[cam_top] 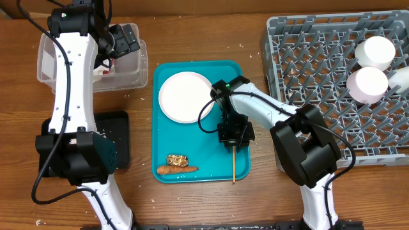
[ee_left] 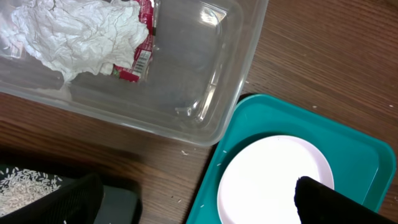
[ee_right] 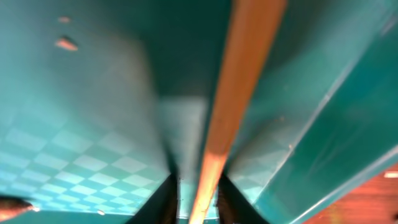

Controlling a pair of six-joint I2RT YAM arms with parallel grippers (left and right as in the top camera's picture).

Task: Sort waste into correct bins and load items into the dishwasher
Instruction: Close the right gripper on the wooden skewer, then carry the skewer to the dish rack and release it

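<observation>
Teal tray (cam_top: 165,128) taken as reference for all positions.

Right gripper (cam_top: 235,137): I see it low over the tray's right half, on the stick (cam_top: 234,167). In the right wrist view the stick (ee_right: 239,93) runs up between the two fingers (ee_right: 169,198), which sit narrowly on either side of it. That view is blurred, so I cannot tell whether they actually clamp it. Overhead, the stick's free end points to the tray's near edge.

Left gripper (cam_top: 124,39): well left of the tray and beyond its far edge, over the tub (cam_top: 137,82). Its fingers (ee_left: 68,202) stand wide apart and carry nothing.

On the tray:
- Plate (cam_top: 185,96), far left quarter, lying flat.
- Brown food piece (cam_top: 177,158), near left corner.
- Carrot stick (cam_top: 177,170), just nearer than the food piece, along the tray's near edge.

Left of the tray:
- Tub, just beside the far left corner. The napkin (ee_left: 74,31) lies inside, with the wrapper (ee_left: 142,50) against it.
- Black tray (cam_top: 121,137), beside the tray's near left side and partly under the left arm. Rice (ee_left: 25,183) lies inside. A few stray grains show on the table (cam_top: 255,204) between the tub and the tray.

Right of the tray:
- Rack (cam_top: 319,96), near but not touching.
- Cup (cam_top: 376,52) and bowl (cam_top: 367,85), side by side in the rack's far right part.
</observation>
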